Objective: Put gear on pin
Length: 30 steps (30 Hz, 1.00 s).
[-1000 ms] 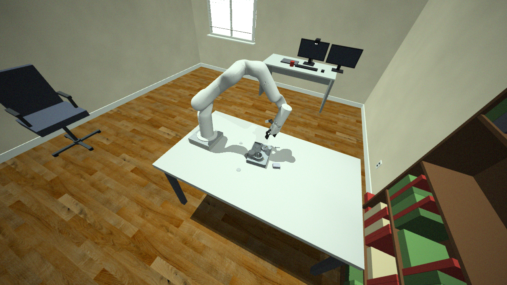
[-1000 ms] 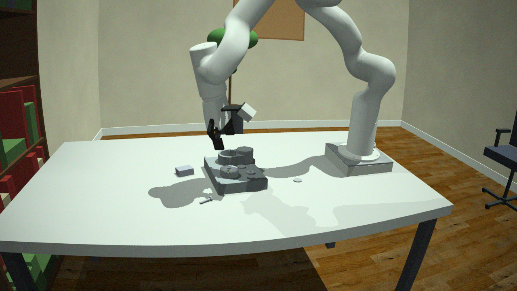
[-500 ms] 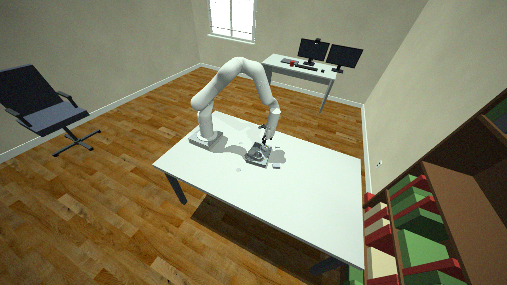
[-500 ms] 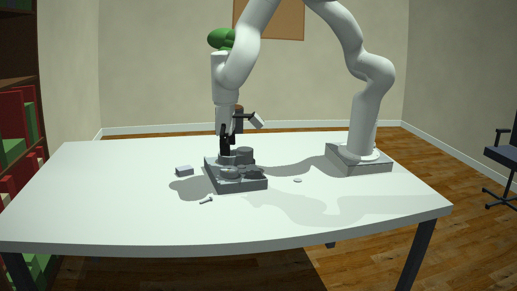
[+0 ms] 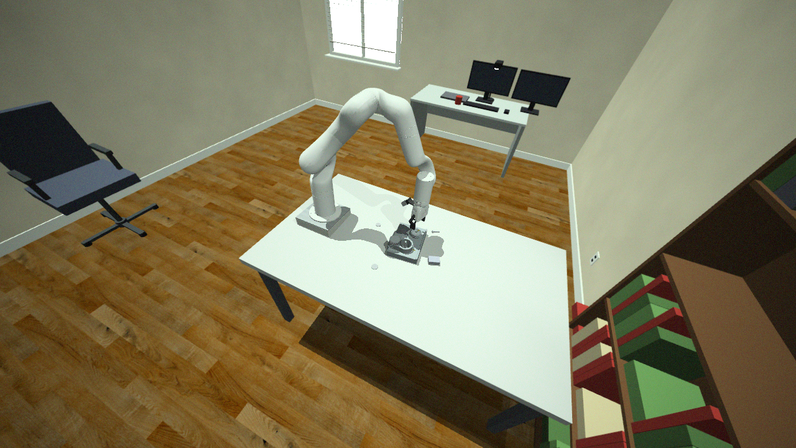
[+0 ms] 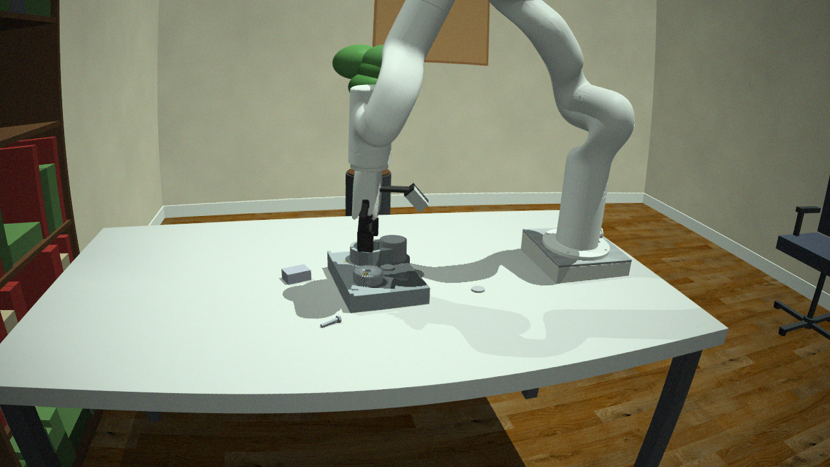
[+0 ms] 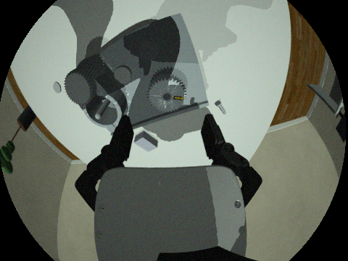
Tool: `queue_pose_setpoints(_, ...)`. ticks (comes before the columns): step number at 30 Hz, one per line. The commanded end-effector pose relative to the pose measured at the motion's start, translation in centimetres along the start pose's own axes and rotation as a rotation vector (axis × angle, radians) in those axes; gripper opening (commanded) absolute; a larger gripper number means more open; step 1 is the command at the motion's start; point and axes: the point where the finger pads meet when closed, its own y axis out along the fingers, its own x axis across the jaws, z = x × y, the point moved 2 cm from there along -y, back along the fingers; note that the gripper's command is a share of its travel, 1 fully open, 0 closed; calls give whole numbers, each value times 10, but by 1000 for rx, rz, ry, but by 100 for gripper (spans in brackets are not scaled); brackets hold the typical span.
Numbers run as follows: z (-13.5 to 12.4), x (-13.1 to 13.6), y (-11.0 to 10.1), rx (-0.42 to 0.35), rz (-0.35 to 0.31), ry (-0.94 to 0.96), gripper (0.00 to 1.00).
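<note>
Matt grey metal-looking timing case [image 6: 354, 293] with a toothed gear [image 6: 367, 276] (yellow paint mark on top); smooth matt white table [image 6: 174, 325]; glossy white arm [image 6: 586, 116]; matt black fingers; varnished wood floor [image 5: 111, 334].

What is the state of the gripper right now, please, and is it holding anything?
Gripper: open wide and holding nothing; the gear lies on the timing case, ahead of the fingertips.

Bright, even light is falling from above, and the arm [image 6: 586, 144] is casting soft grey shadows across the counter [image 6: 174, 348]. The wrist view is bending at its round, black-edged rim and looking coarse.
</note>
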Motion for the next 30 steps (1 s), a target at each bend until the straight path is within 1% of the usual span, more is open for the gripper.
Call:
queue_pose_setpoints(1,-1,0,-1,-2,-3,-1,100)
queue_pose_setpoints(11,-1,0,-1,-2,-3,3,100)
queue_pose_setpoints(18,-1,0,-1,-2,-3,54,100)
queue_pose_setpoints(23,-1,0,-1,-1,-3,203,100)
queue_pose_setpoints(28,-1,0,-1,-1,-3,462,100)
queue_pose_setpoints(30,-1,0,-1,1,-6,537,100)
